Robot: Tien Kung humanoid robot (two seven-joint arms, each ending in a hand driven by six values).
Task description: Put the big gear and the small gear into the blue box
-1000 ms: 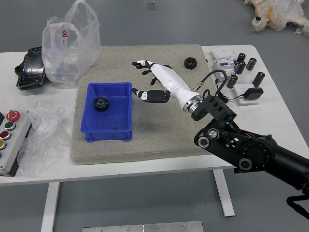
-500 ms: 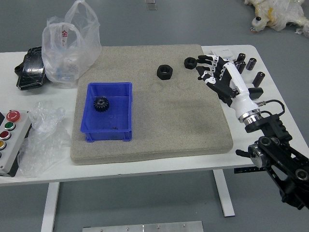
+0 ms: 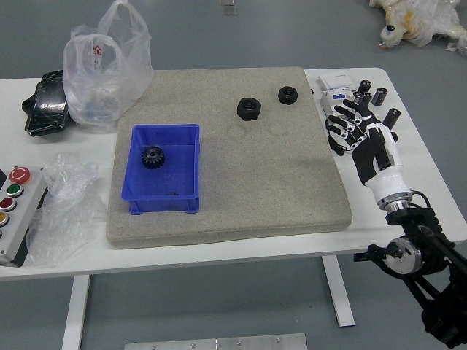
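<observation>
The right hand (image 3: 363, 135) is over the table's right side, beyond the beige mat's right edge, its fingers spread and holding nothing. A black toothed gear (image 3: 152, 157) lies inside the blue box (image 3: 161, 203), by its left wall; a small dark piece (image 3: 173, 193) is near the box's front wall. Two black ring-shaped parts rest on the mat's far part: a larger ring (image 3: 249, 109) and, behind it to the right, a smaller ring (image 3: 288, 95). The left hand is out of view.
Beige mat (image 3: 277, 182) under the box. Far left hold a plastic bag (image 3: 102, 73) and a black package (image 3: 49, 106). Clear wrap (image 3: 67, 204) and a button panel (image 3: 18, 211) are at left. Black cylinders (image 3: 392, 118) and white boxes (image 3: 338, 95) stand at the right.
The right hand has moved from beside the blue box to the right, off the mat, and turned. Both rings and the gear in the box have stayed put.
</observation>
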